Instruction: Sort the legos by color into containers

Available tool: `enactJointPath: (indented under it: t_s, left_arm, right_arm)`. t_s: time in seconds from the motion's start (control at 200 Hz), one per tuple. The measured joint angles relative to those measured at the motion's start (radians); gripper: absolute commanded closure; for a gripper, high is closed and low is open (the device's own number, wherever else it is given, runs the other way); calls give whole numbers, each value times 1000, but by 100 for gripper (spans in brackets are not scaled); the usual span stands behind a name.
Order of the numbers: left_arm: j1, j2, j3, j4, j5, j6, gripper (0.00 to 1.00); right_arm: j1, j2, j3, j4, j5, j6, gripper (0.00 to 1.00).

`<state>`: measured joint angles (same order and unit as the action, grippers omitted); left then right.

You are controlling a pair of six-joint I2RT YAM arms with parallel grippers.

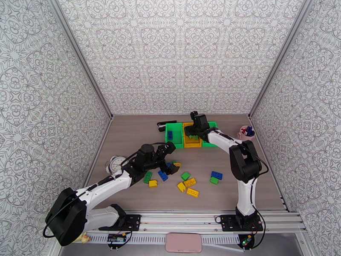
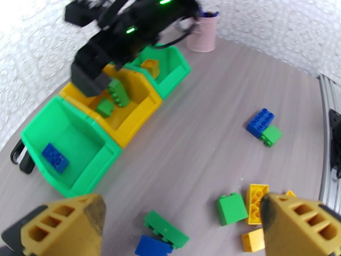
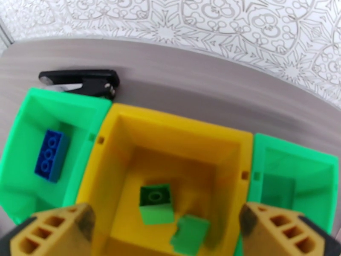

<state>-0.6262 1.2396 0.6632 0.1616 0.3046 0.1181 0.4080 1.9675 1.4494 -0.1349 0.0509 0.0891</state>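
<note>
- Legos [image 1: 190, 182] are judged light, stiff and hard, with smooth sides that may slip. Each is best taken across two flat opposite sides, not over the studs.
- Most are seen loose on the desk [image 1: 136, 137] between the arms. Some are touching, so a neighbour may be nudged when one is taken.
- One blue brick [image 3: 51, 155] is seen in the left green bin [image 3: 64, 97], two green bricks [image 3: 156, 204] in the yellow bin [image 3: 179, 122], and a yellow brick [image 2: 149, 67] in the right green bin [image 3: 298, 146].
- Left jaws are spread wide above the loose pile with nothing between them. Right jaws are spread over the yellow bin and hold nothing.
- The desk is flat, grey and wood-grained, and bricks are expected to slide on it if pushed.
- The space is closed in by patterned walls [image 1: 179, 52]. A pink cup [image 1: 246, 132] stands right of the bins, a black tool [image 3: 85, 80] lies behind them, and a small clock [image 1: 115, 164] sits beside the left arm.
</note>
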Motion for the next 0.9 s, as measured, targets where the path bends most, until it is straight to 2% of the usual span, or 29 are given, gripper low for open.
enactJointPath:
  t_s: [0.16,0.43,0.755,0.9]
  left_arm:
    - [23,2,11,-55,-151,-81,0]
    - [150,80,129,-288,-240,-216,0]
    - [214,249,277,-602,-311,-282,2]
    - [230,324,328,-713,-339,-313,7]
  right_arm:
    - [-1,-169,-121,51,-92,-68,7]
    - [1,-380,-277,90,-267,-175,7]
    - [85,-428,-315,2,-374,-298,6]
    - [122,-428,-315,-40,-383,-338,6]
